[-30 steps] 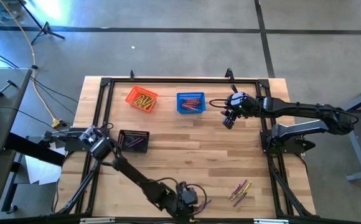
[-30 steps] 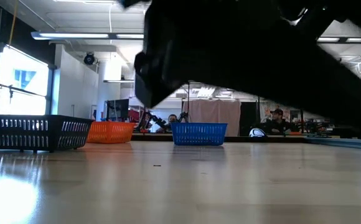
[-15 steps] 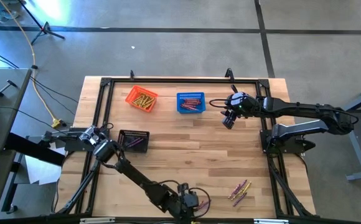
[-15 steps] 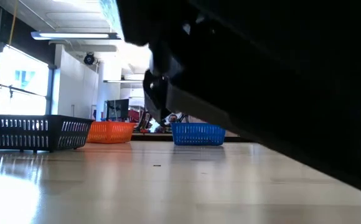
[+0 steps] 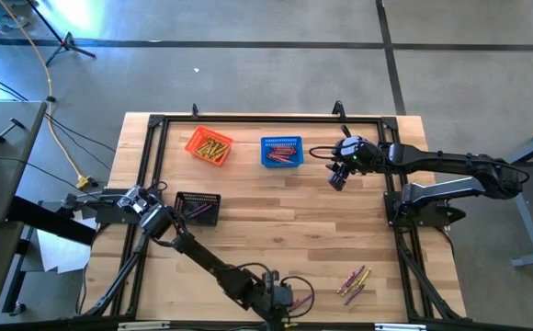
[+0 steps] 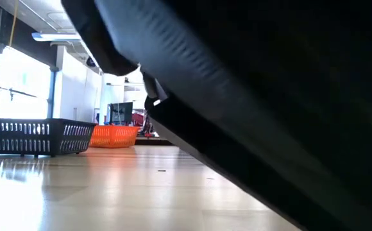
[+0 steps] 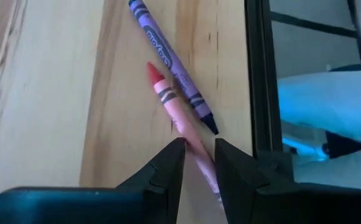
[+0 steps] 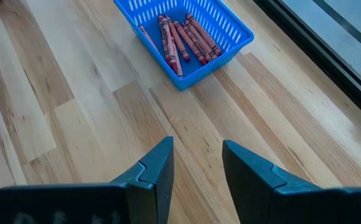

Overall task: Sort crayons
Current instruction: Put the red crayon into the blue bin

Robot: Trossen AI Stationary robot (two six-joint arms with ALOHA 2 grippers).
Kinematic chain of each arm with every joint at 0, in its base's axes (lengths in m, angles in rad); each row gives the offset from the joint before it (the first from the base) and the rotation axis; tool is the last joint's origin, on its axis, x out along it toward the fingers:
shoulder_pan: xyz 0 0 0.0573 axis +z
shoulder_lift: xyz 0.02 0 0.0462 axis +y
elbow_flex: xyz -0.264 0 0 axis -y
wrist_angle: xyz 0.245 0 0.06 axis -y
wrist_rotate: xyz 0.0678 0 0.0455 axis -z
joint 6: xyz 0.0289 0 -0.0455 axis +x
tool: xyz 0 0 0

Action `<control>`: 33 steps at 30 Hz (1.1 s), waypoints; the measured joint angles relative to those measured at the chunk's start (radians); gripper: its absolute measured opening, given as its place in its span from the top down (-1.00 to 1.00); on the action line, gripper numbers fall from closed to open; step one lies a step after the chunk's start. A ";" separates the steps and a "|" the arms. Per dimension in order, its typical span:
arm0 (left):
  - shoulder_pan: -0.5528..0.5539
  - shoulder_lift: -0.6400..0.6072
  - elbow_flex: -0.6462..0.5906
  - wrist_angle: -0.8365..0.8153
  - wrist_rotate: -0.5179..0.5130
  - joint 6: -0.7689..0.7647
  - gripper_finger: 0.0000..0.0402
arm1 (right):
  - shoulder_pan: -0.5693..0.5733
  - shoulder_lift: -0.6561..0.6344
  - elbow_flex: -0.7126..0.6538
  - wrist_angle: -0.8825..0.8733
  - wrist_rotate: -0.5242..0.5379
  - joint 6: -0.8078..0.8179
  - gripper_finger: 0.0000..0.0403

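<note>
A red crayon (image 7: 167,101) and a purple crayon (image 7: 168,56) lie side by side on the wood close to the table's near edge. My left gripper (image 7: 199,155) hangs low over them at the near edge (image 5: 283,300). It is open by a narrow gap, and its fingertips stand on either side of the red crayon's lower half. A few more crayons (image 5: 353,280) lie loose at the near right. My right gripper (image 5: 337,176) waits open above the table, just right of the blue basket (image 5: 281,140), which holds red crayons (image 8: 180,38).
An orange basket (image 5: 191,145) with yellow crayons stands at the far left. A black basket (image 5: 178,210) with purple ones stands at the left. A black frame rail (image 7: 261,74) runs right beside the two crayons. In the low view my left arm (image 6: 269,115) fills most of the picture.
My left gripper has sunk a little toward the crayons at the near edge and rolled its wrist. In the low view its arm has swung across and now covers the blue basket.
</note>
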 joint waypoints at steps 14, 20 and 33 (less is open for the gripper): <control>0.072 -0.006 0.004 -0.183 -0.047 -0.012 0.59 | 0.000 0.000 0.000 0.000 0.000 0.000 0.39; 0.091 -0.006 0.004 -0.213 -0.032 -0.022 0.67 | 0.000 0.000 0.000 0.000 0.000 0.000 0.39; 0.103 -0.013 0.000 -0.223 -0.024 -0.028 0.98 | 0.000 0.000 0.000 0.000 0.000 0.000 0.39</control>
